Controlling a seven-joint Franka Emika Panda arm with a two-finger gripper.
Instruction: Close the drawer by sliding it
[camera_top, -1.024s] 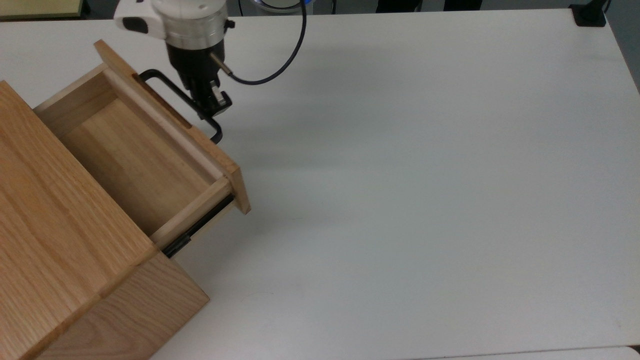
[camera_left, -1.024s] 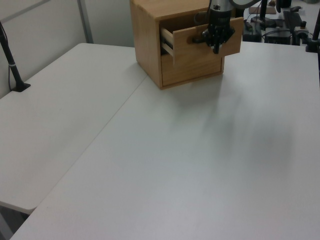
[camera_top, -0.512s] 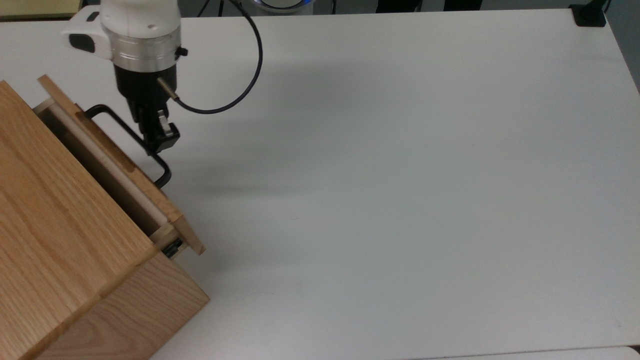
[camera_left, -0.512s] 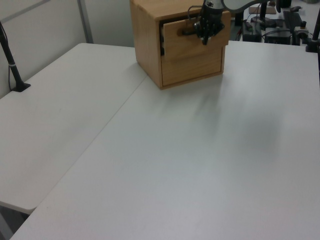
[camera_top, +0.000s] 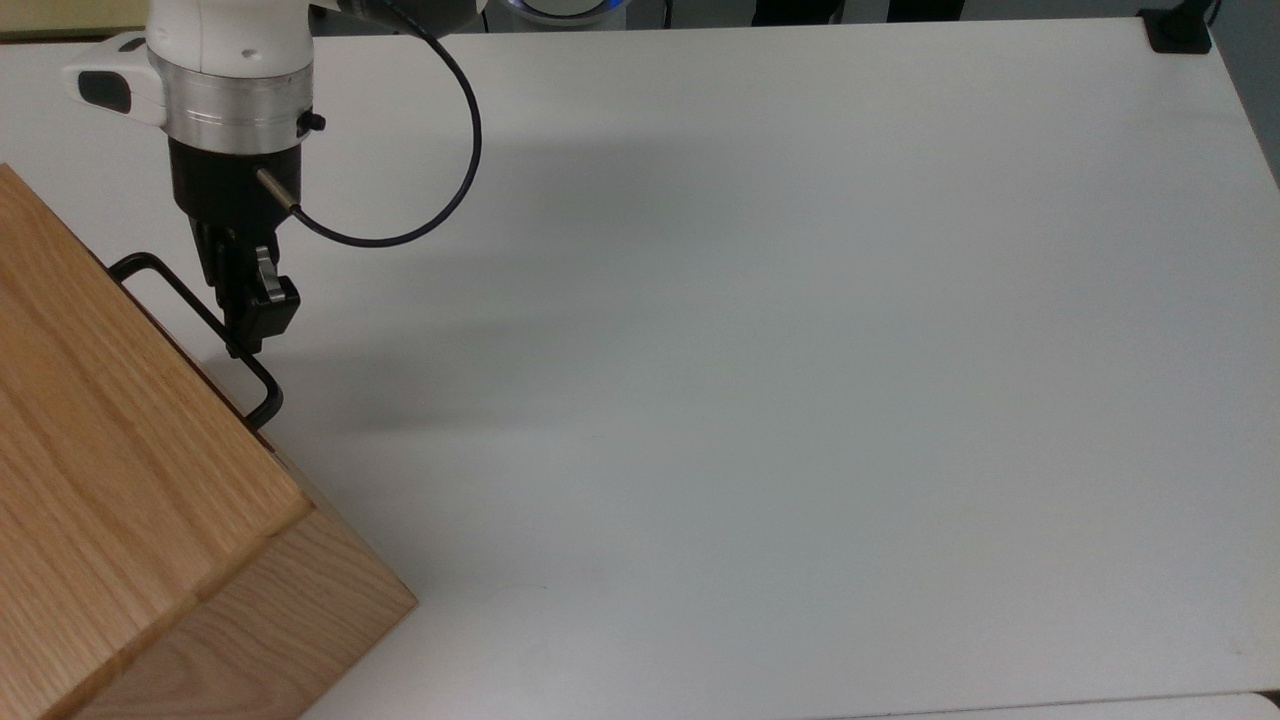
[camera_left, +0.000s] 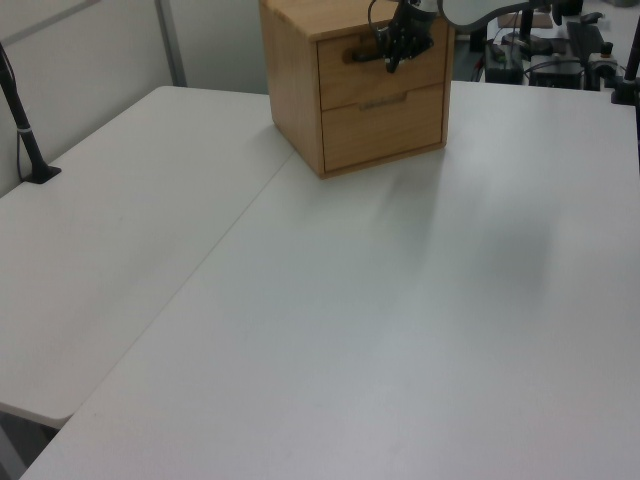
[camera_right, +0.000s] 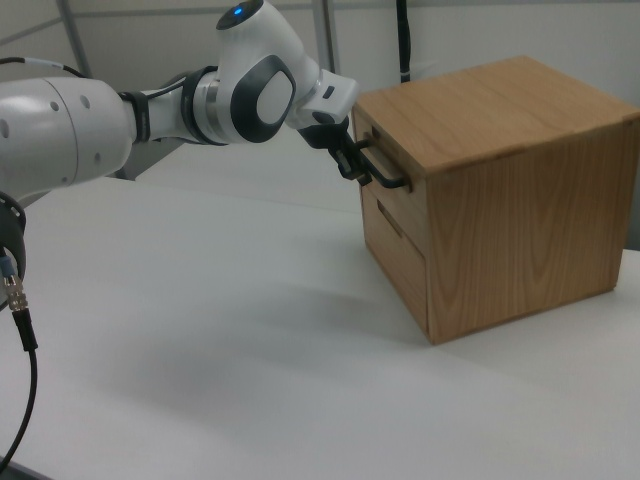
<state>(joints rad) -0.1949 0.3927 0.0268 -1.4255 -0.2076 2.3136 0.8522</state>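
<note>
The drawer (camera_left: 368, 80) sits pushed in, its front flush with the oak cabinet (camera_left: 295, 70) in the left view. From the top view the cabinet (camera_top: 120, 480) hides the drawer front, and just the thin black handle (camera_top: 165, 285) sticks out. My gripper (camera_top: 250, 335) hangs down over the handle's bar, its fingers closed around it. In the right view the gripper (camera_right: 350, 165) meets the handle (camera_right: 388, 178) in front of the drawer (camera_right: 392, 210), at the cabinet's (camera_right: 500, 200) upper left face.
A second drawer (camera_left: 385, 125) lies shut below the first. The white table (camera_top: 800, 350) stretches wide to the top view's right. A black cable (camera_top: 400, 232) loops from my wrist. A black clamp post (camera_left: 25, 130) stands at the left view's left edge.
The drawer slid from well open, through nearly shut, to fully in the cabinet. My gripper travelled with the handle toward the top view's lower left.
</note>
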